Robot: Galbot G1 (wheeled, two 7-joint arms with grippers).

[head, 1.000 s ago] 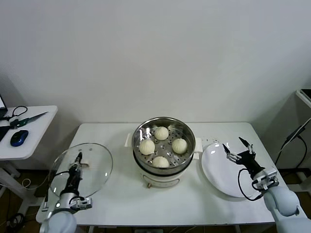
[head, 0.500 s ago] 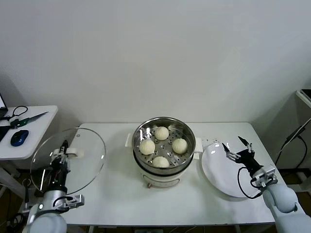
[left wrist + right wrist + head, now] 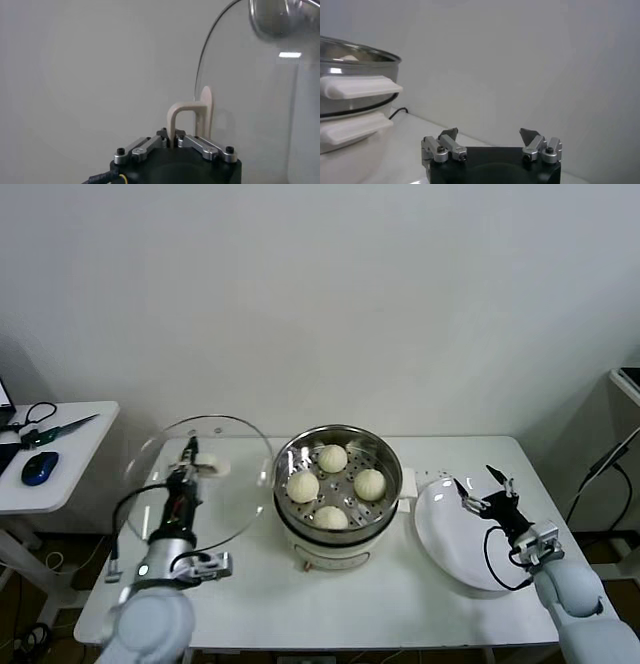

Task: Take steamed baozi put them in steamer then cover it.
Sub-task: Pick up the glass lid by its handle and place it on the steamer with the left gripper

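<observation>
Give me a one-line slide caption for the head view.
Left claw holds the glass cover beside the steamer with four baozi; right claw open over the plate.

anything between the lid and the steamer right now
Nothing: in the head view only a narrow gap separates the lid, held up by the left gripper, from the steamer.

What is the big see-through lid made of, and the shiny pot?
The cover looks like clear glass, since the wall shows through it, with a cream, probably plastic handle. The steamer looks like polished steel: mirror-shiny, with holes punched in its floor.
</observation>
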